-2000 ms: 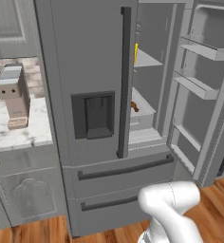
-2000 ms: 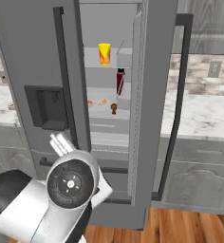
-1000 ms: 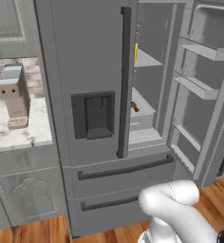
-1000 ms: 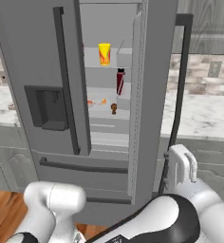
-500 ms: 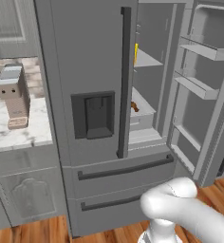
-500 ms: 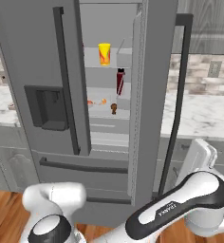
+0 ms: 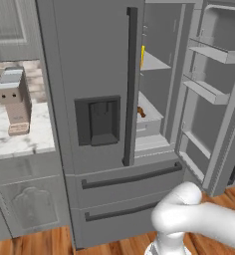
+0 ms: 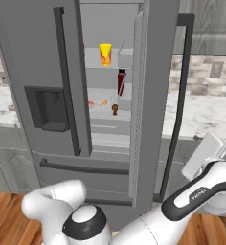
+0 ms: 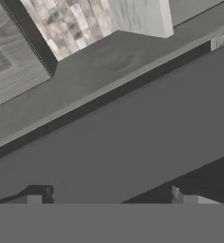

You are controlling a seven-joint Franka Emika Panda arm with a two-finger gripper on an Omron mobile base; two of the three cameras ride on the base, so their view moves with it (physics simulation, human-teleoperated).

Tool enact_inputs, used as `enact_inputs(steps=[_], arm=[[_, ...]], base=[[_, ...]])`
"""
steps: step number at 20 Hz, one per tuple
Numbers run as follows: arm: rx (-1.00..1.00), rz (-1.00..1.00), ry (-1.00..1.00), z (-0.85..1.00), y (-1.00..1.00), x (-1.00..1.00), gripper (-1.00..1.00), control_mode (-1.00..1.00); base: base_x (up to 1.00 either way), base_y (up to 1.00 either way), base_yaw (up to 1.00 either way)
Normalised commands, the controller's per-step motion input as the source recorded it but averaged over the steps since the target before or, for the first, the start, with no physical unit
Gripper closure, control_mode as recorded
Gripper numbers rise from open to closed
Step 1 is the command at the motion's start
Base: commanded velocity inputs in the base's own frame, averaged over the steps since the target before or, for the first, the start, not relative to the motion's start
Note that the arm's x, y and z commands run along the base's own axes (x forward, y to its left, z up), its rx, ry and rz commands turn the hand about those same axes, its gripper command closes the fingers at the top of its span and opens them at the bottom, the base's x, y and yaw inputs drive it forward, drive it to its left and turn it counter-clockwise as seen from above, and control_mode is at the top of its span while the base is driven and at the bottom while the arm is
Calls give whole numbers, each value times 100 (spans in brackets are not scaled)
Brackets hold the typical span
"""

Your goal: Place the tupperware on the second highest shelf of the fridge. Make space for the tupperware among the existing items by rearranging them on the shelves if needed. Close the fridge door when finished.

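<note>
Grey tall French-door fridge (image 8: 48,62) stands open, tupperware not yet fetched; gripper (image 9: 111,197) spread wide, empty, swung aside; next, locating the container.

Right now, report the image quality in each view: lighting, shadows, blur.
Left base view: flat, even rendered light, no glare; the fridge interior is dimmer behind the closed door. Right base view: sharp enough to read the yellow cup; soft shade under the shelves. Hand view: soft, low-detail grey surfaces; the gripper open.
</note>
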Motion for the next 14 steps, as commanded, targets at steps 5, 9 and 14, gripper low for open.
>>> enact_inputs(steps=[5,9,14], arm=[[14,18,0,-10,-30,55,-100,-100],[9,28,0,-18,-10,49,-100,-100],[3,31,0,-16,1,42,-100,-100]], base=[[0,0,0],[0,0,0],[0,0,0]])
